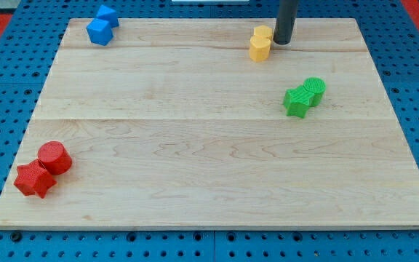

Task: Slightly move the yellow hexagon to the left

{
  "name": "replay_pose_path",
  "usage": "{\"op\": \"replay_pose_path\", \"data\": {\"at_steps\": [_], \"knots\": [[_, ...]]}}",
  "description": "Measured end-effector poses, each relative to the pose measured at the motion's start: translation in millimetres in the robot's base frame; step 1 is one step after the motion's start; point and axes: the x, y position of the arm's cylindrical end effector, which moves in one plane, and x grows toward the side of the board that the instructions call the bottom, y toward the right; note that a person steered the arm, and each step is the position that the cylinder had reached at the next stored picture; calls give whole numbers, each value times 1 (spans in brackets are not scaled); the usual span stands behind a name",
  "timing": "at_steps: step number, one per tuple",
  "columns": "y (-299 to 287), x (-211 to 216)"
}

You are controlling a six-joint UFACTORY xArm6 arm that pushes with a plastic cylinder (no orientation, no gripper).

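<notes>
Tip: your rod's lower end, my tip point(281, 42), sits at the view's top, right of centre, on the worktop point(209, 182).
Fingers: you have none here; the arm ends in a bare dark rod, so nothing is held.
Yellow hexagon: look for the yellow hexagon point(260, 48) just at 8 o'clock of my tip, close beside it; whether they touch, you cannot tell.
Second yellow block: a yellow block point(263, 33), shape unclear, touches the hexagon at its 12 o'clock, directly at 9 o'clock of my tip.
Green pair: a green star point(295, 101) and a green cylinder point(315, 89) touch each other, at 5 o'clock of my tip.
Blue pair: two blue blocks point(102, 26) sit together, far off at 9 o'clock.
Red pair: a red star point(33, 179) and a red cylinder point(54, 157) touch, far off at 8 o'clock.
</notes>
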Motion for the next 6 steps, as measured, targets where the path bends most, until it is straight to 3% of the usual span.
{"op": "replay_pose_path", "data": {"at_steps": [3, 4, 5, 6], "knots": [[-52, 0], [-24, 1], [25, 27], [-20, 38]]}}
